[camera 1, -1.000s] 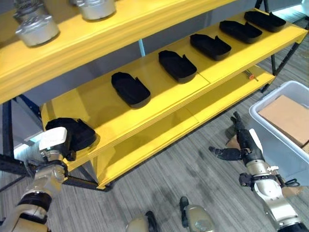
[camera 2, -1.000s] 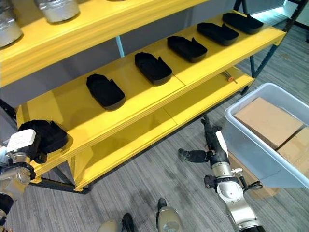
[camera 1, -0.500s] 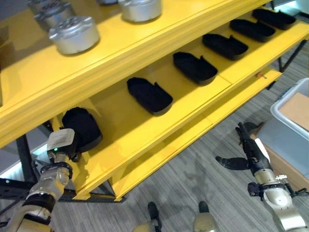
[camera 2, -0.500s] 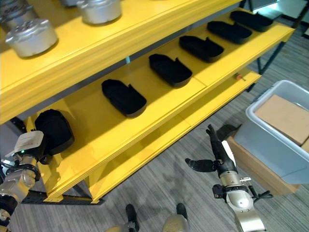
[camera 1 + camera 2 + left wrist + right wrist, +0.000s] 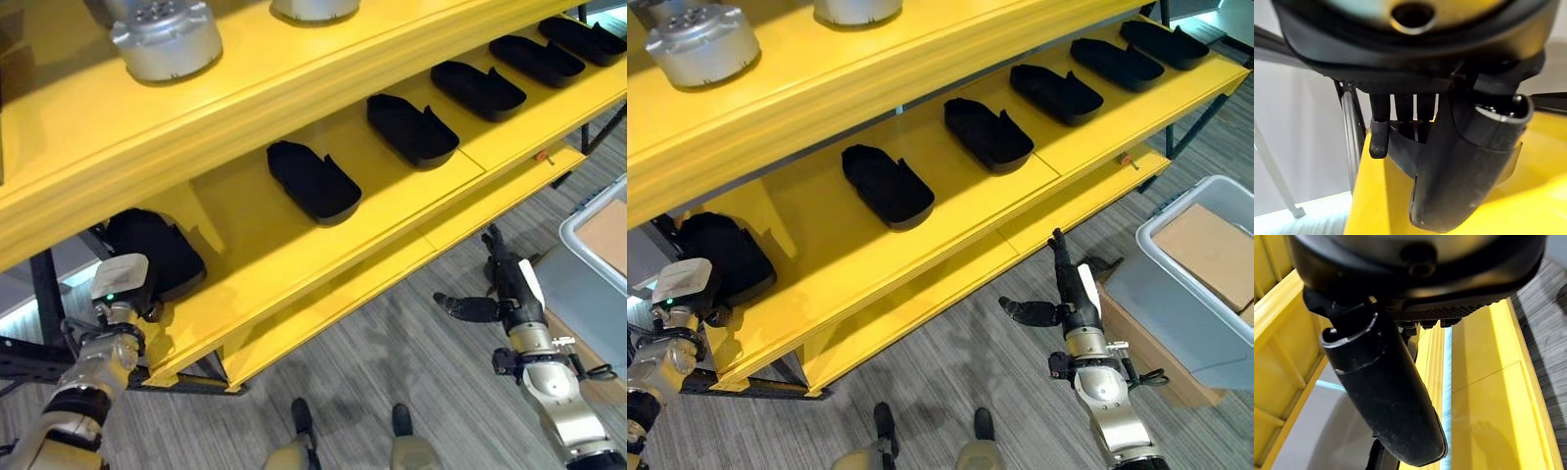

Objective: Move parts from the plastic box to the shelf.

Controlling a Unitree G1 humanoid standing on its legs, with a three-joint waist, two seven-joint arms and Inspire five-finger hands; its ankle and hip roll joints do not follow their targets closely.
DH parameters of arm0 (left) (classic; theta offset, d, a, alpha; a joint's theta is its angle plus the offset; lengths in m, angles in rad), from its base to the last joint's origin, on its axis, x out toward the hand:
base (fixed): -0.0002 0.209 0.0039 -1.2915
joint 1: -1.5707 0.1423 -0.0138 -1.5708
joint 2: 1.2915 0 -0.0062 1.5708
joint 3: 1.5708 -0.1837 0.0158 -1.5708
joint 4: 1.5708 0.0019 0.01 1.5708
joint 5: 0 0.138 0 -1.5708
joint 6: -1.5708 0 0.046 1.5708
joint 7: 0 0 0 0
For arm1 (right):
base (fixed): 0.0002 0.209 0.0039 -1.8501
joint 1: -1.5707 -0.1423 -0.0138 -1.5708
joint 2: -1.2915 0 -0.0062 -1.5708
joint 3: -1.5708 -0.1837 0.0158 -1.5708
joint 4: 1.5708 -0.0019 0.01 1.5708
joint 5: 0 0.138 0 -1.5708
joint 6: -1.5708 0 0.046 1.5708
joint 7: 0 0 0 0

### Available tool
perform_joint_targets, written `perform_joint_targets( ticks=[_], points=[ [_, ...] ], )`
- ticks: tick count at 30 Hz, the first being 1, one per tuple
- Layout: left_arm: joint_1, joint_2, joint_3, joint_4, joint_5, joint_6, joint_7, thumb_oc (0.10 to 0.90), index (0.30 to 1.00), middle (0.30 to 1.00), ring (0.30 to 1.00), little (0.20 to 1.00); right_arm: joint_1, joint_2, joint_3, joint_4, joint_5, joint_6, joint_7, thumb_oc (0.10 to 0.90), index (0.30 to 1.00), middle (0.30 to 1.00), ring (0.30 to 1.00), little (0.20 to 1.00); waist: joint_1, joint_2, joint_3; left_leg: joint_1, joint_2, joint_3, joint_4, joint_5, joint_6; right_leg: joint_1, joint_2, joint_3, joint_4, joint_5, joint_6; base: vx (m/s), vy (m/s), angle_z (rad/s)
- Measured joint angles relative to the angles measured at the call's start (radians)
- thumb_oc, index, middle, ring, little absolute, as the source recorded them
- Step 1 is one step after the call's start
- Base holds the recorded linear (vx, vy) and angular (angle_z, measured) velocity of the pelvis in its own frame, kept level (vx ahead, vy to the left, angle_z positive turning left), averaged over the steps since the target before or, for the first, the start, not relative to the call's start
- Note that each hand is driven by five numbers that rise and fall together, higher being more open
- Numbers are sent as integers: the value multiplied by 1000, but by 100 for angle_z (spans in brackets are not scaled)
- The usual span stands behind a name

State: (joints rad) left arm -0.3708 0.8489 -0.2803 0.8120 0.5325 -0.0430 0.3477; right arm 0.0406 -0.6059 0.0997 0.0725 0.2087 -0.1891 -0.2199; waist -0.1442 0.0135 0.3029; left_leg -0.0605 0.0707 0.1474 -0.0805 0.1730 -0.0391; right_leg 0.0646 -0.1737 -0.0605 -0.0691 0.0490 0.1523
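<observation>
No legible writing. Our left hand [image 5: 122, 294] clamps the black part [image 5: 157, 257] at the middle shelf's [image 5: 255, 235] left end, deeper in than before. Right hand [image 5: 505, 294] hangs splayed, empty; plastic box [image 5: 1205, 284] beside it.

Plastic box [image 5: 1205, 294] cut by frame edge; left hand [image 5: 122, 294] fingers hidden behind black part [image 5: 157, 257].

Middle shelf [image 5: 245, 230]: black trays [image 5: 313, 180] lay in a row with bare yellow gaps between them wide enough for a hand. The upper shelf's front beam [image 5: 294, 93] overhung this level, limiting entry from above. At the left end a black part [image 5: 152, 255] filled the corner. Open floor [image 5: 392, 343] lay before the shelf.
</observation>
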Motion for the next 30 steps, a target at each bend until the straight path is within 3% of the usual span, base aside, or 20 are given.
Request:
perform_joint_targets(
  ticks=[4, 12, 30],
  points=[
    [-11, -1, -3, 0, -19, 0, 17, 400, 300, 300, 300, 300, -3, 4, 38, 0, 0, 1, -8, 900, 1000, 1000, 1000, 1000, 2, -20, 0, -7, 1, 0, 0, 1, -1, 2, 0, -1, -17, 10, 0, -18, -43, 0],
    [-41, -14, -82, 2, -13, 1, 37, 400, 300, 300, 300, 300, -10, 5, 46, 0, 0, 1, -31, 900, 1000, 1000, 1000, 1000, 2, -25, 1, -2, 3, 0, 0, 0, -2, 8, 3, 0, -17, 10, 0, -1, -4, 0],
    [5, -56, -85, -49, 33, 22, 58, 400, 300, 300, 300, 300, -4, 52, 48, 1, -1, 1, -33, 900, 1000, 1000, 1000, 1000, -9, -46, -12, 28, 11, 9, -4, -4, -4, 32, 6, 10, -17, 12, -2, 19, -10, -1]
  ],
)
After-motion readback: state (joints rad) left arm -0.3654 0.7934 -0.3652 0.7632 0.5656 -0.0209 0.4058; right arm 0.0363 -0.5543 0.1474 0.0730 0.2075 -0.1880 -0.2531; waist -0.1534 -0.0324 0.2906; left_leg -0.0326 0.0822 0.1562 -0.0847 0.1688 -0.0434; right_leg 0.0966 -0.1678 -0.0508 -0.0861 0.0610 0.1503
